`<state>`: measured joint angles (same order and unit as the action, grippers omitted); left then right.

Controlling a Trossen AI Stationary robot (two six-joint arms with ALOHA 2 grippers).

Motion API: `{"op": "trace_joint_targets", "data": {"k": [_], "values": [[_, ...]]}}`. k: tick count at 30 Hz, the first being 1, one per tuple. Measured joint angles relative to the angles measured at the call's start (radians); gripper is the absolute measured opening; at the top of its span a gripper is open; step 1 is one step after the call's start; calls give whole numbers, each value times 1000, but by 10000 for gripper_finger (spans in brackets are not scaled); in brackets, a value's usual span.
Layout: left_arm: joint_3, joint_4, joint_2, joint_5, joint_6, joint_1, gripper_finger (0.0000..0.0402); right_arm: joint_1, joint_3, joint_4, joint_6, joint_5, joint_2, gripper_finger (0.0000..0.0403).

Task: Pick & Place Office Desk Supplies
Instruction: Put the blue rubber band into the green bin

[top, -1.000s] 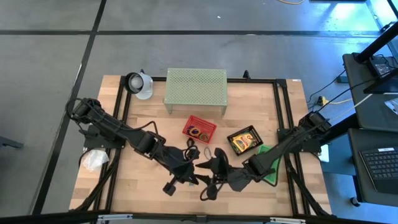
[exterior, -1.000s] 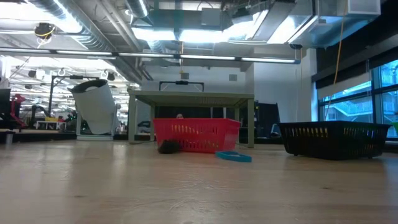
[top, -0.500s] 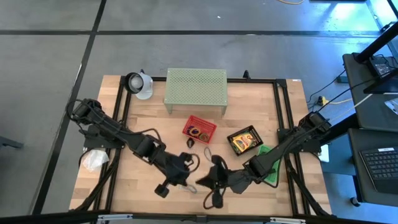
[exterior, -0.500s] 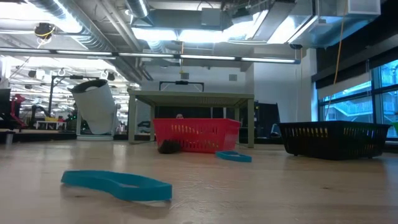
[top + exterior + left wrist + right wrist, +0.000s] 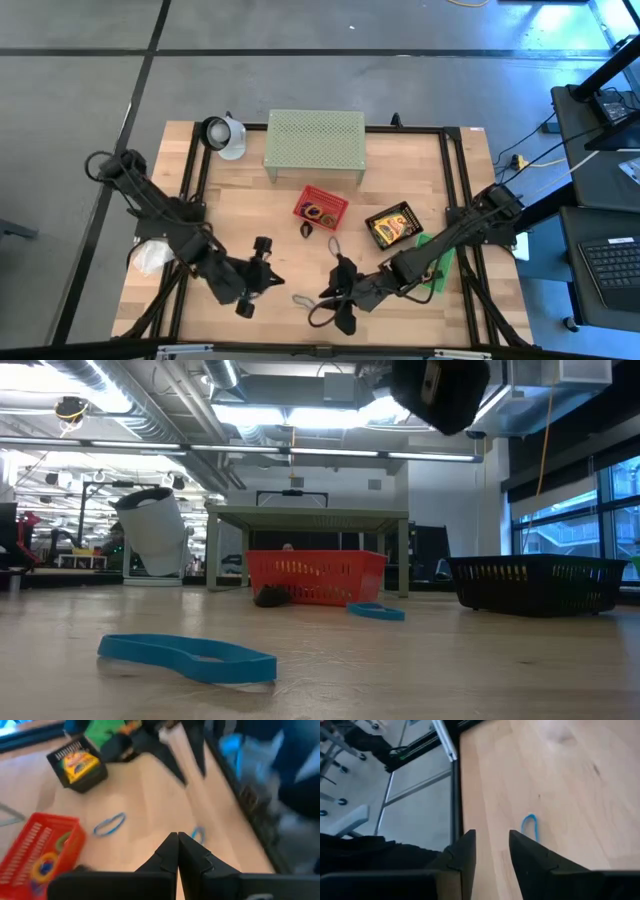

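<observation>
Blue loop (image 5: pixel 188 658) still on table, left end effector (image 5: pixel 262 247) withdrawn

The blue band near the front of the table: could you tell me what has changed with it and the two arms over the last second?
The blue band was not on the table a second ago; it now lies loose on the wood, held by neither gripper. The left gripper, shut, has drawn back toward its own side. The right gripper, open with nothing between its fingers, has shifted slightly toward the front edge. The red basket, black basket and green shelf stayed put.
</observation>
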<state>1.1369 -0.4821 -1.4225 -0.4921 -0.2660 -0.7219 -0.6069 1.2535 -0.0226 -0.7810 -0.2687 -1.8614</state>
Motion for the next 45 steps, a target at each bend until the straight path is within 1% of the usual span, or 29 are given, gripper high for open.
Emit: {"op": "trace_joint_targets", "data": {"k": [3, 5, 7, 9, 11, 13, 18, 22, 25, 29, 37, 45], "values": [[-161, 265, 62, -2, -32, -6, 1, 8, 24, 27, 8, -3, 0, 116], [-258, 433, 89, 40, -47, -3, 1, 13, 47, 78, 30, -8, 1, 109], [-337, 539, 105, 95, -69, 7, 1, 19, 71, 129, 56, -8, 0, 101], [-385, 594, 105, 155, -110, 22, 3, 27, 101, 152, 80, -7, -12, 94], [-405, 589, 103, 205, -144, 35, 3, 32, 136, 195, 106, -1, -34, 90], [-407, 594, 95, 241, -151, 43, 3, 41, 196, 245, 116, 29, -82, 89], [-408, 588, 98, 254, -101, 46, 3, 54, 365, 411, 138, 101, -224, 89], [-408, 573, 105, 280, -77, 46, 3, 54, 496, 503, 159, 102, -307, 89], [-407, 536, 107, 278, -71, 45, 2, 54, 559, 527, 162, 122, -360, 89], [-408, 499, 107, 278, -71, 45, 1, 54, 579, 548, 155, 157, -404, 89], [-408, 471, 107, 288, -53, 43, 1, 57, 581, 555, 135, 130, -434, 89], [-408, 471, 107, 319, -53, 43, 3, 63, 580, 561, 166, 139, -463, 89]]}}
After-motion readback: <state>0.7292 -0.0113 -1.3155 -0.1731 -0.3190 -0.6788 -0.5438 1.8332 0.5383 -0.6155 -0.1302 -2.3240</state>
